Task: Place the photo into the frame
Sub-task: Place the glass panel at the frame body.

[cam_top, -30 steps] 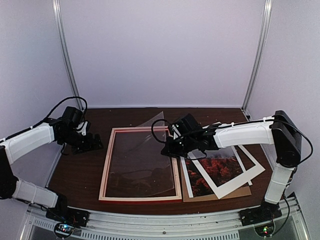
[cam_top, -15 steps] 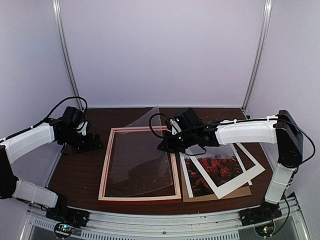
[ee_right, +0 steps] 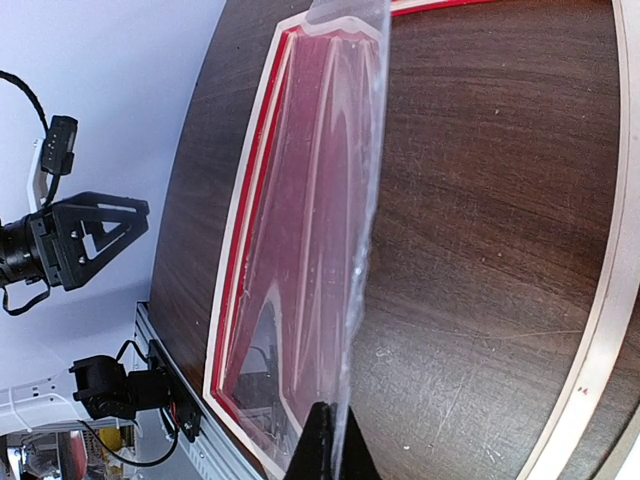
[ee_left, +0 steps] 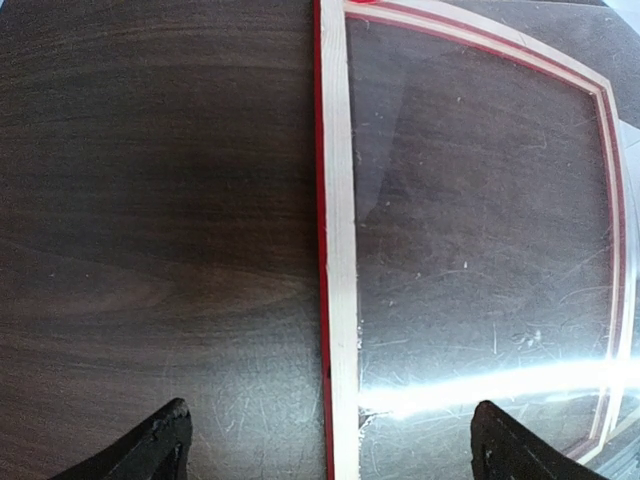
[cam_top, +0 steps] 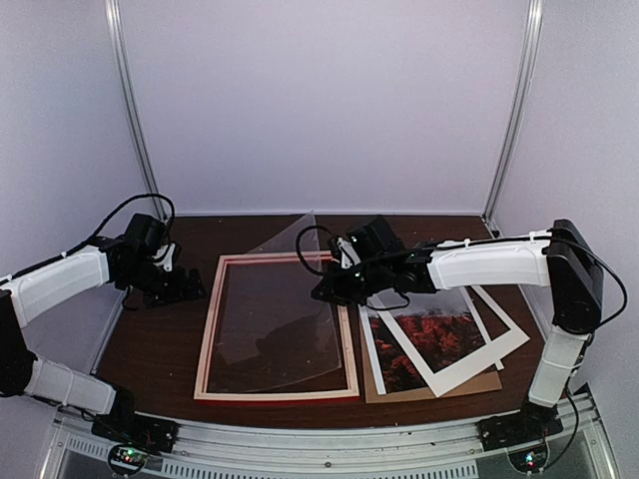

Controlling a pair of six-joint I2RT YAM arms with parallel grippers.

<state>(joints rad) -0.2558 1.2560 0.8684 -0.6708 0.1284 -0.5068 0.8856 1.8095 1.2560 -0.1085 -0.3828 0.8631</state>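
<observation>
The frame (cam_top: 211, 334) lies back-up on the dark table, pale wood rails with red outer edges; the left wrist view shows several rails (ee_left: 340, 250). My right gripper (cam_top: 324, 289) is shut on the edge of a clear sheet (cam_top: 285, 299), which stands tilted over the frame's opening, and its jaws (ee_right: 333, 445) pinch the sheet (ee_right: 320, 230) near the middle of its right edge. The photo (cam_top: 439, 334) lies to the right of the frame, partly under a skewed white mat (cam_top: 504, 344). My left gripper (cam_top: 180, 289) hangs open over the frame's left rail (ee_left: 335, 450).
A brown backing board (cam_top: 439, 384) lies beneath the photo and mat at the front right. White walls with metal posts (cam_top: 135, 120) close in the table on three sides. The arm bases stand on a metal rail (cam_top: 329, 449) along the near edge.
My right gripper has moved left with the clear sheet, raising its right edge steeper over the frame. The left arm has stayed still.
</observation>
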